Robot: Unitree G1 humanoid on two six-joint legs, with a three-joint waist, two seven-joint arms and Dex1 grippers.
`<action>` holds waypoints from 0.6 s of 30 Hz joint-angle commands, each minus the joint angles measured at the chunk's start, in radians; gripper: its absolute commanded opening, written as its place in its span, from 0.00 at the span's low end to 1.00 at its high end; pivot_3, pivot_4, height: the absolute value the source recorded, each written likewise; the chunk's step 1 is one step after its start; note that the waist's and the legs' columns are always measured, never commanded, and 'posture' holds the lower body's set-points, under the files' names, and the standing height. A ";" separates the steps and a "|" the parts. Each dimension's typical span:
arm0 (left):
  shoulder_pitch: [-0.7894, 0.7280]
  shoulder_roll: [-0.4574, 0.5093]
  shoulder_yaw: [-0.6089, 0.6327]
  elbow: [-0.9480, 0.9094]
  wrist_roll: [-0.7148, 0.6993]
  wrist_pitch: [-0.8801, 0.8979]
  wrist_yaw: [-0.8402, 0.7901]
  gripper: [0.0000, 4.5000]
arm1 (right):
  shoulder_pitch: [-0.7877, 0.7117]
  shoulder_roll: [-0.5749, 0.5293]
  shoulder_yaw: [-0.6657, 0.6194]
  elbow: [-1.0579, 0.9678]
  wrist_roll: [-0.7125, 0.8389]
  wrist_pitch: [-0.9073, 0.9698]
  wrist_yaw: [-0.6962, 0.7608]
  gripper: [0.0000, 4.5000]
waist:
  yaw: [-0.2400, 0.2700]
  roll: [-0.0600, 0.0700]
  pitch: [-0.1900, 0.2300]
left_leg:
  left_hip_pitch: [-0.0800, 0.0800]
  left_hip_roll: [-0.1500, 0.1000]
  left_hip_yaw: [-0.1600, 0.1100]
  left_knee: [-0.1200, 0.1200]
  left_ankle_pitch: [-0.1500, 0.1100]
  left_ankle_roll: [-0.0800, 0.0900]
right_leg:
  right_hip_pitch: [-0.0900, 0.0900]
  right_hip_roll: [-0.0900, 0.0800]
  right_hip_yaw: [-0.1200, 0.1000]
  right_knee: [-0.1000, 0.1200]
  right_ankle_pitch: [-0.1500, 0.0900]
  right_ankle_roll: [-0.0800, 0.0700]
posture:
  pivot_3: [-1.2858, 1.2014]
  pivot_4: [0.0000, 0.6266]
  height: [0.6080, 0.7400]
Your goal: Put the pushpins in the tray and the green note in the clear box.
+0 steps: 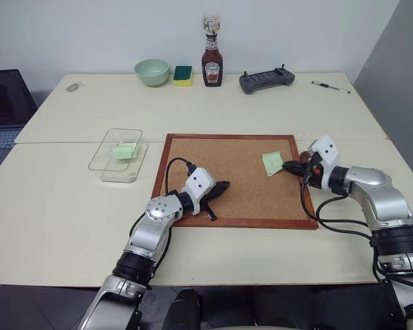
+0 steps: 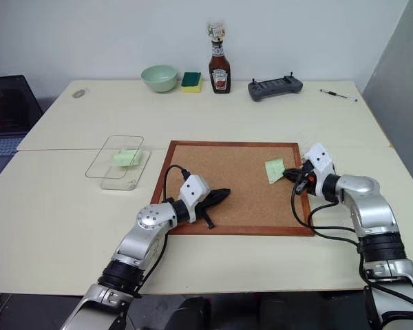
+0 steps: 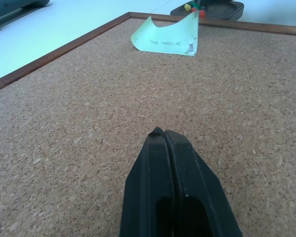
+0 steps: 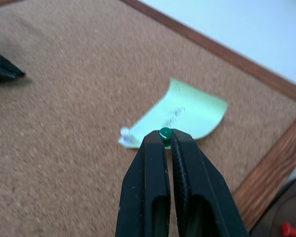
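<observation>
Going left to right: the clear box (image 1: 117, 155) sat on the table off the left edge of the cork board (image 1: 234, 180), with a folded green piece already inside. Your left gripper (image 1: 219, 187) lay low over the board's near-left part, its fingers pressed together on nothing.

The green note (image 1: 273, 163) lay near the board's right edge, one corner curled up and a white pin (image 4: 124, 132) at its other corner. Your right gripper (image 4: 165, 136) was right at the note's near edge, jaws pinched narrow on a green pin (image 4: 165, 132).

The tray (image 3: 209, 8) stood just off the board's right edge, beside your right hand, with red (image 4: 289, 230) and yellow (image 3: 188, 7) pins in it.

So the relation that mattered: the tray lay right of the gripper, close by, while the box was far across to the left. Your right arm was plainly nearer the tray; I judged a short swing rightward would bring the pin over it.
</observation>
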 commanded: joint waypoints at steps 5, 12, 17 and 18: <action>0.028 0.003 -0.032 0.041 0.029 0.034 -0.007 0.00 | 0.007 -0.031 -0.058 -0.059 0.035 0.025 -0.009 0.00 | 0.000 0.000 0.000 | 0.000 0.000 0.000 0.000 0.000 0.000 | 0.000 0.000 0.000 0.000 0.000 0.000 | 0.52 0.24 1.00; 0.027 0.000 -0.036 0.041 0.027 0.034 -0.007 0.00 | 0.025 -0.113 -0.124 -0.007 0.036 0.064 -0.016 0.00 | 0.001 0.000 0.000 | 0.000 0.000 0.000 0.000 0.000 0.000 | 0.000 0.000 0.000 0.000 0.000 0.000 | 0.52 0.24 1.00; 0.026 -0.001 -0.039 0.042 0.026 0.034 -0.010 0.00 | 0.041 -0.174 -0.131 0.079 -0.033 -0.028 -0.046 0.00 | 0.001 0.000 0.000 | 0.000 0.000 0.001 0.000 0.000 0.000 | 0.000 0.000 0.000 0.000 0.000 0.000 | 0.52 0.24 1.00; 0.025 -0.002 -0.040 0.043 0.026 0.034 -0.010 0.00 | 0.041 -0.184 -0.124 0.098 -0.051 -0.047 -0.053 0.00 | 0.001 0.000 0.000 | 0.000 0.000 0.001 0.000 0.000 0.000 | 0.000 0.000 0.000 0.000 0.000 0.000 | 0.52 0.24 1.00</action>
